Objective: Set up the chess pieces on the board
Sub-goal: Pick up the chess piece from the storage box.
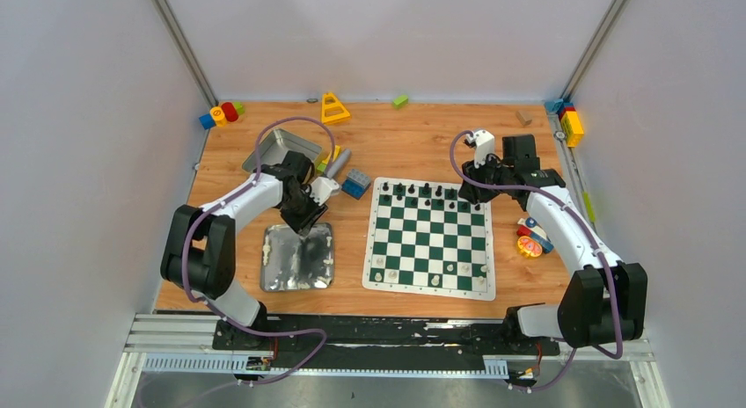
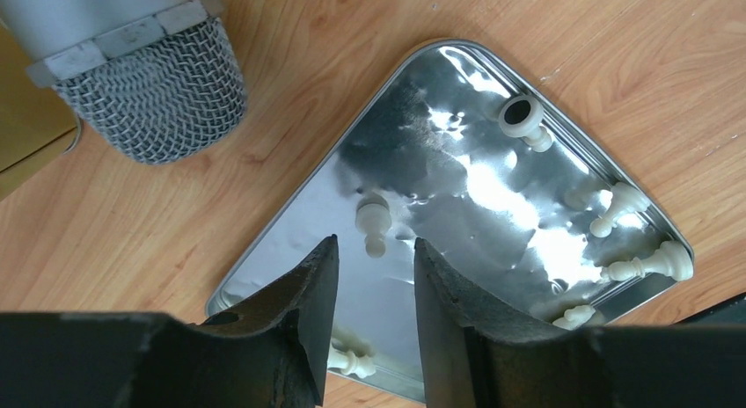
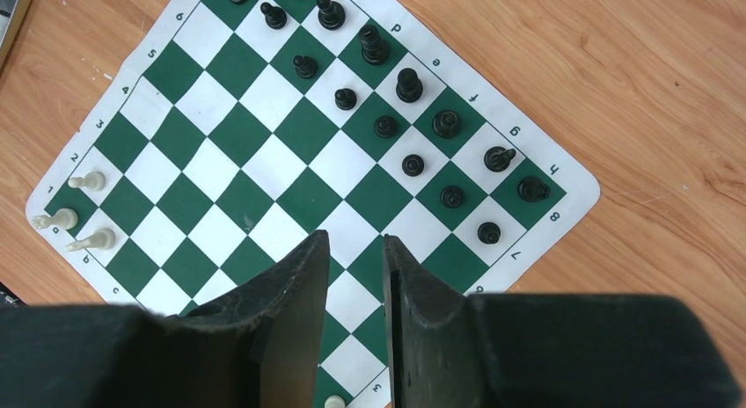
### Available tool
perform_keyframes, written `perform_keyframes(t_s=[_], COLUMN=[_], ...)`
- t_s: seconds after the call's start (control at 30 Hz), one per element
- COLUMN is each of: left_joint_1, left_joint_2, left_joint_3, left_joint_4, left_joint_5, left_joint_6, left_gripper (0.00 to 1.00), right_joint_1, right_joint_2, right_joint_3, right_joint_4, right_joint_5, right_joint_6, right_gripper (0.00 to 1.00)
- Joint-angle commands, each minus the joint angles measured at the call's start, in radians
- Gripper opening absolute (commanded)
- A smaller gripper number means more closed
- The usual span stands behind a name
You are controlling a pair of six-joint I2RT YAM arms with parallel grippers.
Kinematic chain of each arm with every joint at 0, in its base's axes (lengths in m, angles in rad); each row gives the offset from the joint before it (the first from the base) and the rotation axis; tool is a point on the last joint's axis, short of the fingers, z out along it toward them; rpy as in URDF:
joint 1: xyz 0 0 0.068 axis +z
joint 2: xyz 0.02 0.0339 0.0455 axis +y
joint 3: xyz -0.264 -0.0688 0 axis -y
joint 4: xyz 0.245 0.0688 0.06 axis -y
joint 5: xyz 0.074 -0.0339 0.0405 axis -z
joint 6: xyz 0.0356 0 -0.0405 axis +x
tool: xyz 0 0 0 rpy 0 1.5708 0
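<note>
- My left claw point(image 2: 376, 245) hangs spread over a shiny silver metal tray point(image 2: 422, 153), a cream-white plastic pawn point(image 2: 371, 213) at its tips.
- My right claw point(image 3: 354, 239) is narrowly parted, empty, above the green-and-white checkered board point(image 3: 220, 171).

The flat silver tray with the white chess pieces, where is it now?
In the top view the tray lies left of the board, near the front edge, directly under the left gripper.

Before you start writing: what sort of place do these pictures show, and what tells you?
Probably a robotics lab test cell: left arm and right arm bolted to a metal rail at a wooden table, grey walls around it, and a chessboard, silver tray and toy blocks.
</note>
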Motion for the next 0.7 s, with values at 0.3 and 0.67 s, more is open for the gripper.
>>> perform_keyframes(t_s=[0.3, 0.67], left_joint_1=[0.005, -0.019], left_joint_2=[0.038, -0.033], left_joint_3=[-0.012, 0.078], left_joint_4=[0.016, -0.08], left_joint_5=[0.035, 0.102], left_joint_6=[-0.001, -0.007], left_gripper=[0.28, 0.11], right_joint_1=[0.005, 0.006], right_joint_2=[-0.005, 0.002], right_joint_3=[0.004, 0.007], right_joint_4=[0.01, 0.008], right_joint_5=[-0.011, -0.009], right_joint_6=[-0.013, -0.01], right_gripper=[0.3, 0.3])
